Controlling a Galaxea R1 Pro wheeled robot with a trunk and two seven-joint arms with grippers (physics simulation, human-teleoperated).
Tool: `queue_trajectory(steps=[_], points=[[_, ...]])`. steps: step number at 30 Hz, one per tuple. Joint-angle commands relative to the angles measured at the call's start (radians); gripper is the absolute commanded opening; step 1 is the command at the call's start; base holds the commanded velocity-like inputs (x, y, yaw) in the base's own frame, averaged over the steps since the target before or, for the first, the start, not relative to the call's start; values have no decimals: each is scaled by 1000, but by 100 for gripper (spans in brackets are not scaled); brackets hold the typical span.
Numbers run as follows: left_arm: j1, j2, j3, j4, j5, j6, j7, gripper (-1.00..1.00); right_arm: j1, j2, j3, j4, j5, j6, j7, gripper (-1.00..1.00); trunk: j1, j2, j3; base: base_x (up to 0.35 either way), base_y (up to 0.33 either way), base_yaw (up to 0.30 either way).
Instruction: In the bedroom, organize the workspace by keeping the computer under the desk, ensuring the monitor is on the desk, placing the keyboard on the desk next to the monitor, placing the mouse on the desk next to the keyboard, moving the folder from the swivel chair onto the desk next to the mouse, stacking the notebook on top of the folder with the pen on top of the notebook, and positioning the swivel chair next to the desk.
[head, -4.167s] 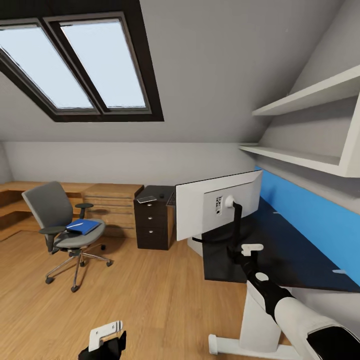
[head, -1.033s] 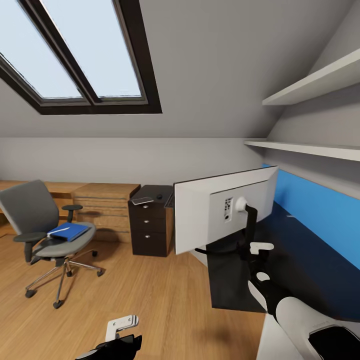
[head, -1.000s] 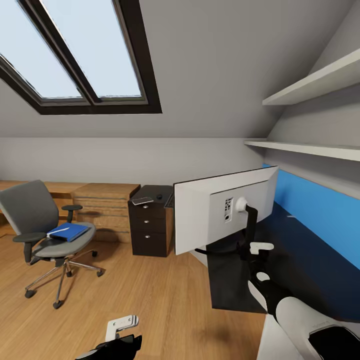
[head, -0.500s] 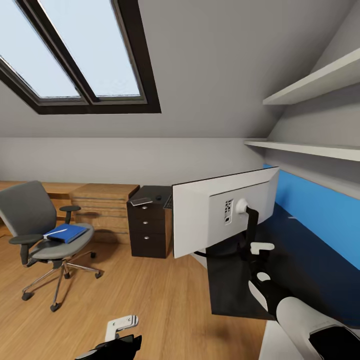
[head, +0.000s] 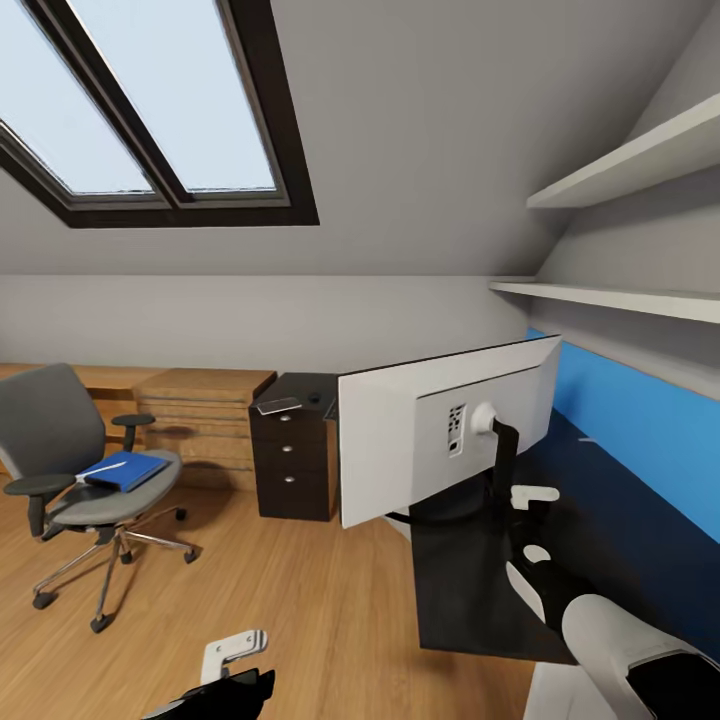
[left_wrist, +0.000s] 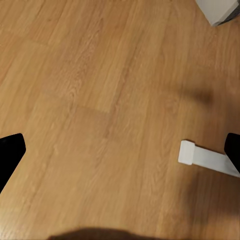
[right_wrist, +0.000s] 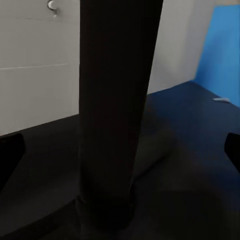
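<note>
In the bedroom, under the sloped wall and its skylight, I see the light wood floor as the biggest open surface, with the glossy black table along the right side against its blue back panel. Two white wall shelves hang above it.

On the table stands the monitor, white back toward me, upright on its black stem. A small panel with dark marks sits on the back beside the mount, but I cannot make out what they are.

At the left, well apart from the table, is the chair, and on its seat lies the blue folder with a thin white pen on top. I cannot make out a notebook there.

Against the far wall runs a low wooden drawer unit, and next to it a black drawer cabinet, drawers closed, with a small flat dark thing on top that is too small to name.

My right gripper is just behind the monitor. In the right wrist view the black stem rises between the two fingers, which stand wide apart and do not touch it.

My left gripper hangs low over the floor, fingers spread with nothing between them. In its wrist view a white table foot lies on the boards.
</note>
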Motion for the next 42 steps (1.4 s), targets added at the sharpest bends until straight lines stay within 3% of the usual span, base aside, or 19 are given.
queue_trajectory(steps=[1,17,42], points=[[0,0,1,-1,11,2,9,100,-1,-1,9,0,-10,-3,-4,100,0,-1,-1,31,-7,0],[0,0,3,-1,10,2,10,100,-1,-5,8,0,-11,-4,-4,100,0,-1,-1,138,-1,0],[0,0,3,0,11,3,12,100,-1,-18,8,-1,-13,-4,-5,100,0,-1,-1,5,0,0]])
